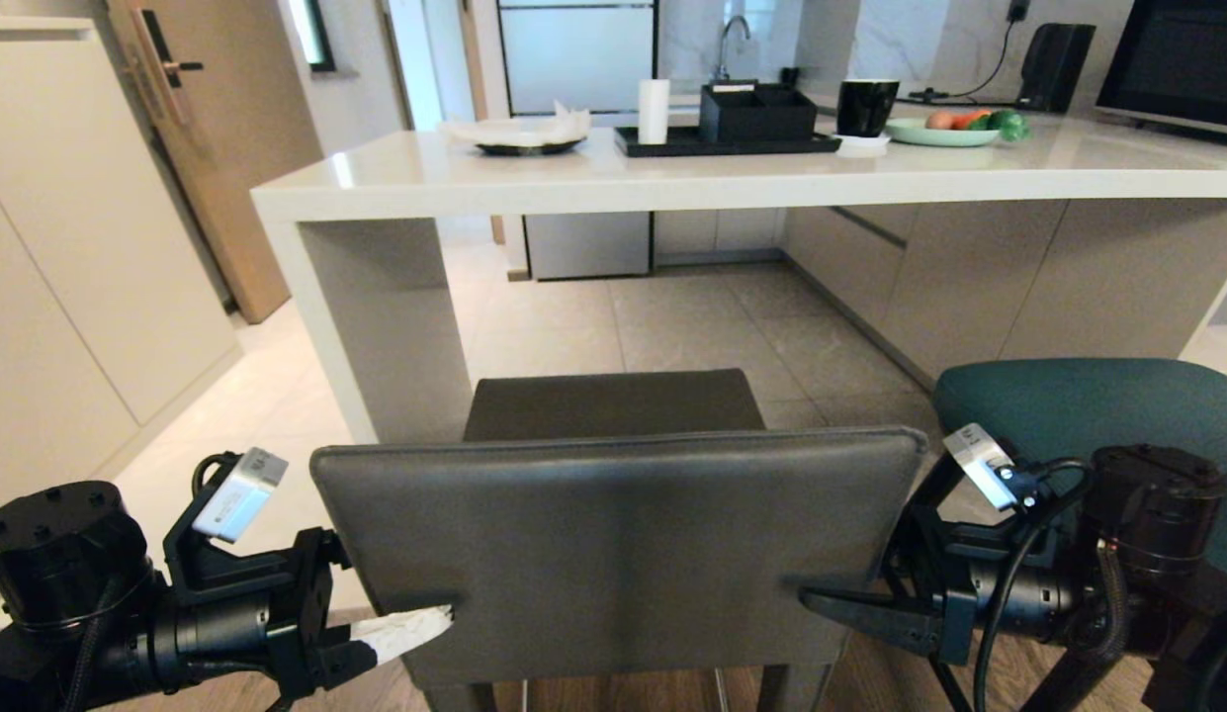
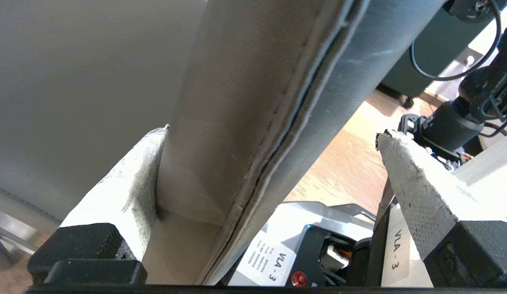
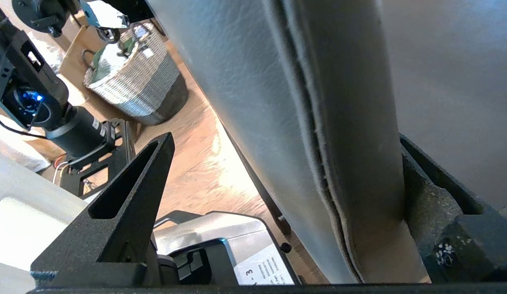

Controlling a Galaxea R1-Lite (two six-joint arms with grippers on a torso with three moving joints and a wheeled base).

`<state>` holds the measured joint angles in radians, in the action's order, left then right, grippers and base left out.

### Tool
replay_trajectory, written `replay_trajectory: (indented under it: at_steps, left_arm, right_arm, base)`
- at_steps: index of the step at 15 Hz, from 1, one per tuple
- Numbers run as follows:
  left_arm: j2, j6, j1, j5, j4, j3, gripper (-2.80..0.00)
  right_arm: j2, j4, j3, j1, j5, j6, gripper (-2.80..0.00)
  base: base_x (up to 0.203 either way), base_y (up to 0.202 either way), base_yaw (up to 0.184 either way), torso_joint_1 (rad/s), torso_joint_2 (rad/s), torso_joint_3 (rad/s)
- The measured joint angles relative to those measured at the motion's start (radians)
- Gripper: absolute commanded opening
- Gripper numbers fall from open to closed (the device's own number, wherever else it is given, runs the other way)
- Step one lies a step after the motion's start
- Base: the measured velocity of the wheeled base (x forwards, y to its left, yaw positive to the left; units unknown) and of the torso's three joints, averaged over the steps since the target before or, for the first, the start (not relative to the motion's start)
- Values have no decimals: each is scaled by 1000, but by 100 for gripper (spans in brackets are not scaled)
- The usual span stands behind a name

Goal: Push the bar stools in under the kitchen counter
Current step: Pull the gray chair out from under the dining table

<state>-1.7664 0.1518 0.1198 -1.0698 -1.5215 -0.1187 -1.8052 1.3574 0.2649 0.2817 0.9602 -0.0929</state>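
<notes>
Both pincers, left & right, spread wide astride grey stool backrest edges w/o pinching; next: steady fwd push under surface.

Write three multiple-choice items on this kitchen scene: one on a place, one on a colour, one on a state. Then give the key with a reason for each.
1. Where is the teal shell-backed stool?
A. Right of the boxy dark grey leather stool
B. Left of it
C. On the white slab counter

2. What colour is the mug on the counter?
A. Red
B. Black
C. Yellow

3. How do the left pincer and the right pincer stand?
A. Both shut in empty air
B. Left open, right shut
C. Both open, astride the grey stool's backrest

Key: 1 A, since the head view shows teal at right; 2 B, as the mug beside the black tray is black; 3 C, as each wrist view shows the backrest edge between spread fingers.
</notes>
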Motion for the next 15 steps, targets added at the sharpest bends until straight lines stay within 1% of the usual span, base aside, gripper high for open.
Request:
replay_trajectory:
  at_steps: [2, 4, 9, 10, 12, 13, 15]
  left_arm:
    - [0, -1, 0, 5, 0, 0, 0]
    - [0, -1, 1, 19, -1, 1, 0]
    - [10, 0, 6, 29, 0, 21, 0]
    - [16, 1, 1, 36, 0, 26, 0]
    - [32, 2, -10, 84, 0, 42, 0]
    - [44, 1, -23, 96, 0, 56, 0]
    - [70, 0, -44, 100, 0, 89, 0]
  right_arm:
    - [-1, 1, -6, 0, 2, 0, 0]
    - [0, 4, -8, 1, 6, -1, 0]
    - [0, 4, -13, -1, 3, 0, 0]
    - [0, 5, -16, -1, 2, 0, 0]
    - [6, 8, -31, -12, 1, 0, 0]
    - [11, 8, -41, -25, 0, 0, 0]
    - [28, 8, -67, -53, 0, -1, 0]
  base:
    - [-155, 0, -1, 0, 6, 7]
    - [0, 0, 0, 0, 0, 0]
    - [0, 0, 0, 0, 0, 0]
    - [0, 0, 0, 0, 0, 0]
    - [0, 0, 0, 0, 0, 0]
    - [0, 0, 0, 0, 0, 0]
    - [0, 0, 0, 0, 0, 0]
